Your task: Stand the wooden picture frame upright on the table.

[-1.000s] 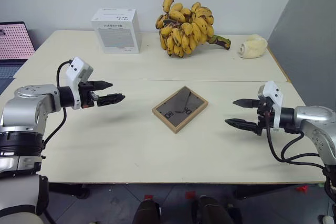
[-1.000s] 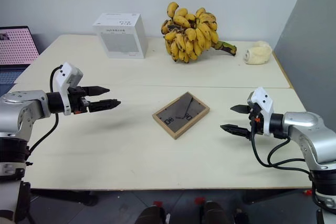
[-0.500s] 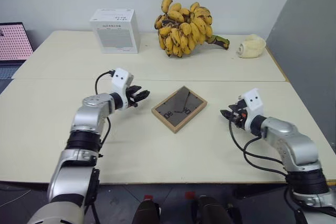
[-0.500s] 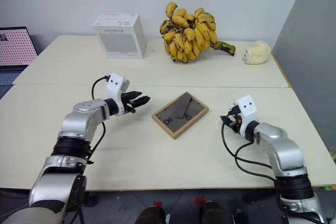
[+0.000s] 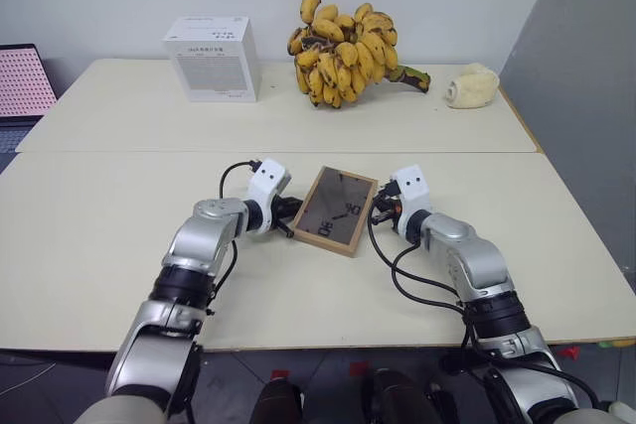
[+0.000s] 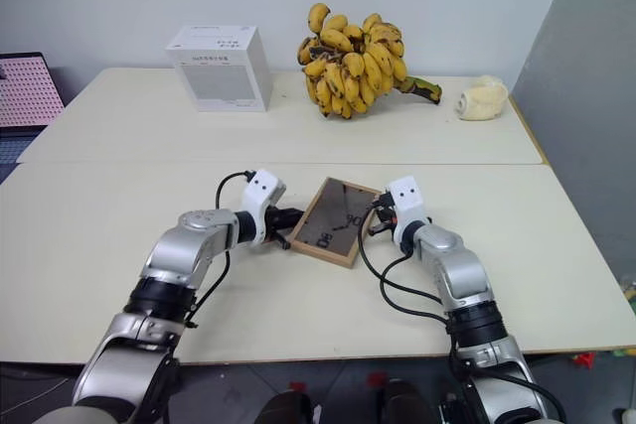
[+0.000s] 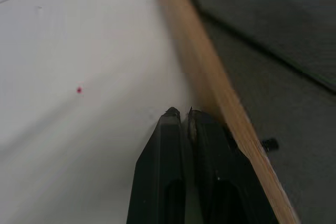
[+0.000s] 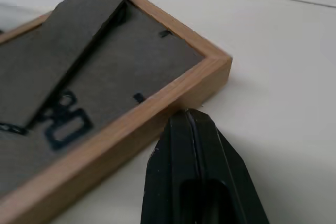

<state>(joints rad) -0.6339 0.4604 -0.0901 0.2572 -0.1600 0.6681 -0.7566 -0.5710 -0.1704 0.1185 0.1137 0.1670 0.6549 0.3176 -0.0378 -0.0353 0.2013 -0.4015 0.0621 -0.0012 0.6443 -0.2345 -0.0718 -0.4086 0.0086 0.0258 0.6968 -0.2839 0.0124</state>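
The wooden picture frame [image 5: 335,211] lies flat on the cream table [image 5: 99,245], with its dark grey back panel and stand facing up. My left gripper [image 5: 285,215] is shut, its fingertips [image 7: 181,113] against the frame's left wooden edge. My right gripper [image 5: 381,210] is shut too, its tips [image 8: 191,114] pressed to the frame's right edge near a corner. Neither gripper holds anything between its fingers. The frame's front is hidden.
A white box [image 5: 211,44] stands at the back left, a big bunch of bananas [image 5: 343,47] at the back centre and a pale lumpy object [image 5: 471,86] at the back right. A pink dotted screen [image 5: 25,81] sits off the table's left end.
Both grippers have shut and swung inward and down until they meet the frame's left and right edges. The frame has turned slightly on the table.
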